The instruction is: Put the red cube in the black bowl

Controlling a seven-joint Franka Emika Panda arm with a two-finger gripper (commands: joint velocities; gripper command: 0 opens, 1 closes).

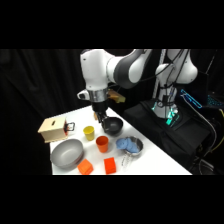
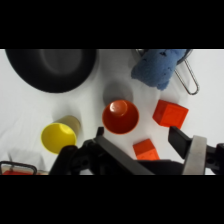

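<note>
Counter (image 1: 150, 160): white, against black curtains.
Claw (image 1: 102, 119): fingers spread, empty.
Small red-orange cube (image 2: 170, 113): below claw.
Small glossy black bowl (image 1: 113, 126): beside claw.

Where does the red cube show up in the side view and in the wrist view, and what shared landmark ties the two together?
Side view: the red cube sits near the table's front edge, right of the paler orange block and below the orange cup.
Wrist view: the red cube lies right of centre, just right of the orange cup, below the blue cloth.
Shared landmark: the orange cup, next to the cube in both views.
</note>
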